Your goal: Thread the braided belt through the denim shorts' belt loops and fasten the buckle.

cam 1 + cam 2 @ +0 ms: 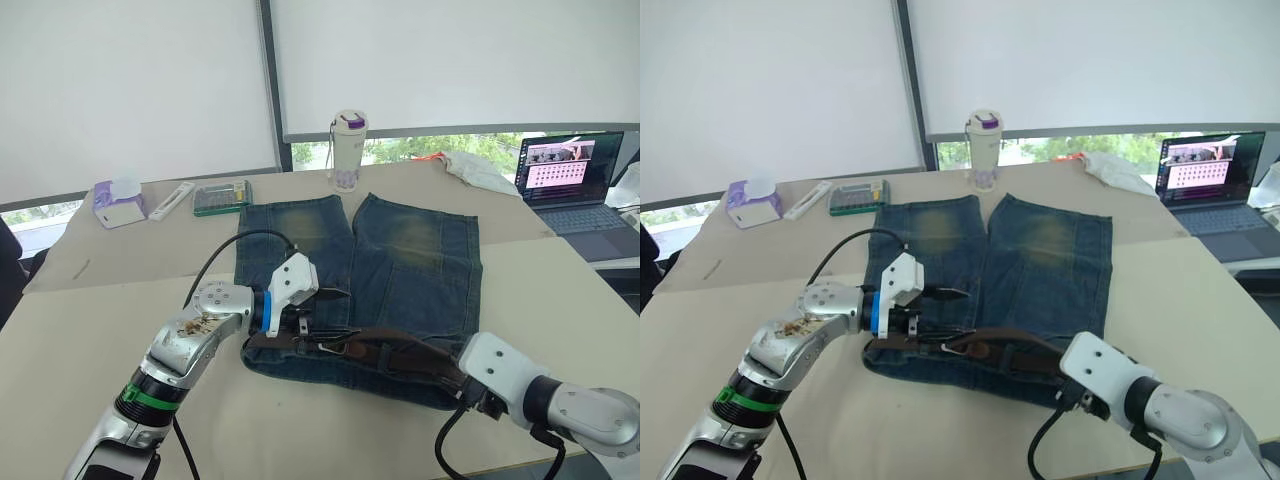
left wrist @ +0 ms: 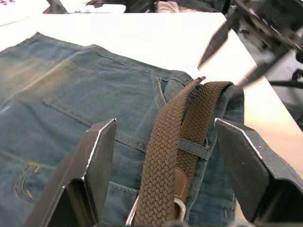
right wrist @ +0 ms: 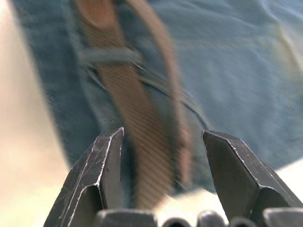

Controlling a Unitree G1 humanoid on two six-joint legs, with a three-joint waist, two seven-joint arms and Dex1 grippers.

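Observation:
The denim shorts [image 1: 400,255] lie flat on the table, legs pointing away and waistband nearest me. The braided belt [image 1: 400,350] runs along the waistband, doubled over itself at the right end. In the left wrist view it passes under one of the belt loops [image 2: 191,145], with the silver buckle [image 2: 177,208] close to the fingers. My left gripper [image 1: 322,308] stands open over the waistband's left part, the belt between its fingers [image 2: 97,156] with neither finger touching it. My right gripper [image 3: 163,134] is open at the waistband's right end, straddling the strap [image 3: 142,137].
Behind the shorts stand a white bottle [image 1: 347,150], a green box [image 1: 221,196], a tissue box [image 1: 120,203] and a white bar [image 1: 172,200]. An open laptop [image 1: 572,175] and a white cloth [image 1: 480,170] sit at the far right.

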